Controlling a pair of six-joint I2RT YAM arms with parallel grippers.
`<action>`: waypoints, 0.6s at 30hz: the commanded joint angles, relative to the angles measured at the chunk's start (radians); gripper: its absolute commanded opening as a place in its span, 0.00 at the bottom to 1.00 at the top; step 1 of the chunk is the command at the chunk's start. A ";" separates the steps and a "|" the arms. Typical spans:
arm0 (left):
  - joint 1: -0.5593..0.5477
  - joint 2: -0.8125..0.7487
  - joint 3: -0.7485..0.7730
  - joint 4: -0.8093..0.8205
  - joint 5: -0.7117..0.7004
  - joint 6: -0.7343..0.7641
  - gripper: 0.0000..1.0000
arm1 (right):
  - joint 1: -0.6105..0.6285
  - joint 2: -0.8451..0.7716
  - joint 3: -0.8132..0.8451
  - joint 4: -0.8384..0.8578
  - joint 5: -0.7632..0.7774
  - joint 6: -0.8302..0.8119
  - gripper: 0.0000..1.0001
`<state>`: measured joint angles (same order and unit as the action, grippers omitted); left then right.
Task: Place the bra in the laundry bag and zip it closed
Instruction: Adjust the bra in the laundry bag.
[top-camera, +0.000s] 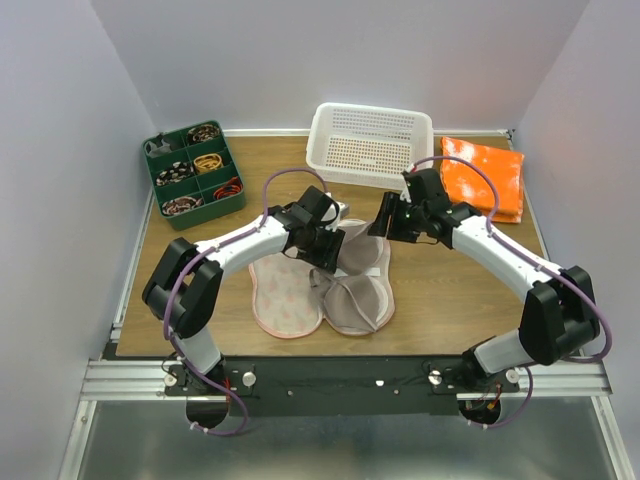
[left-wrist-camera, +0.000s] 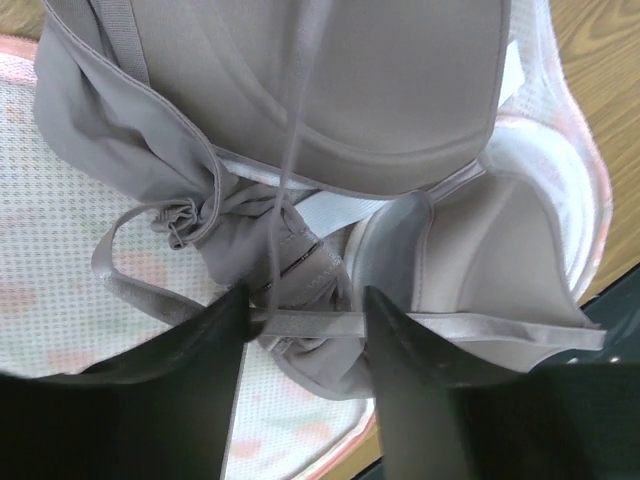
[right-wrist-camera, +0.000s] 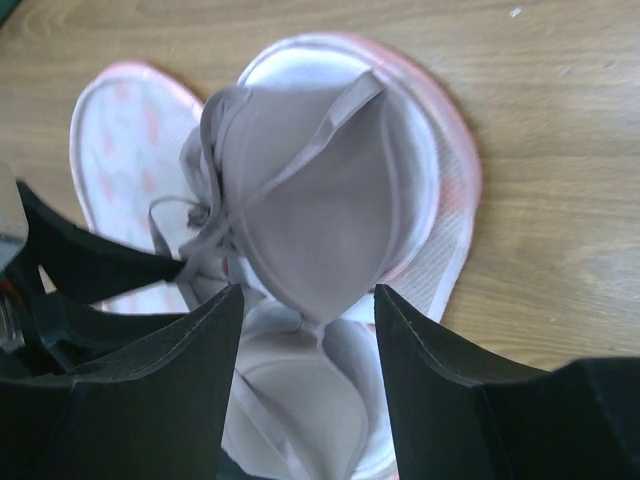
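Left gripper (left-wrist-camera: 305, 292) jaws stood apart; a thin strap of the bra (left-wrist-camera: 330, 90) ran across the gap, apparently not pinched. Right gripper (right-wrist-camera: 308, 292) jaws were wide, nothing between them. The bra lay bunched just beyond both sets of jaws, on the opened laundry bag (right-wrist-camera: 452, 170).

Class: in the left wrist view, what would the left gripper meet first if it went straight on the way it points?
The left gripper would likely first meet the thin strap of the bra, crossing between its open jaws; depth is unclear.
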<state>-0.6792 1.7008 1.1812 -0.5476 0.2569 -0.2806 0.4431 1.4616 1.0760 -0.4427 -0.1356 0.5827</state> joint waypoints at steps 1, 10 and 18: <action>-0.008 -0.046 -0.009 -0.037 -0.041 -0.003 0.64 | 0.003 -0.018 -0.054 0.005 -0.195 -0.041 0.63; -0.008 -0.073 -0.003 -0.041 -0.033 -0.020 0.72 | 0.025 -0.110 -0.180 0.093 -0.317 0.031 0.63; -0.008 -0.174 -0.011 -0.061 -0.142 -0.057 0.75 | 0.042 -0.165 -0.240 0.182 -0.419 0.120 0.63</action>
<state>-0.6823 1.6386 1.1812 -0.5930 0.2058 -0.3016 0.4660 1.3289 0.8822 -0.3618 -0.4393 0.6296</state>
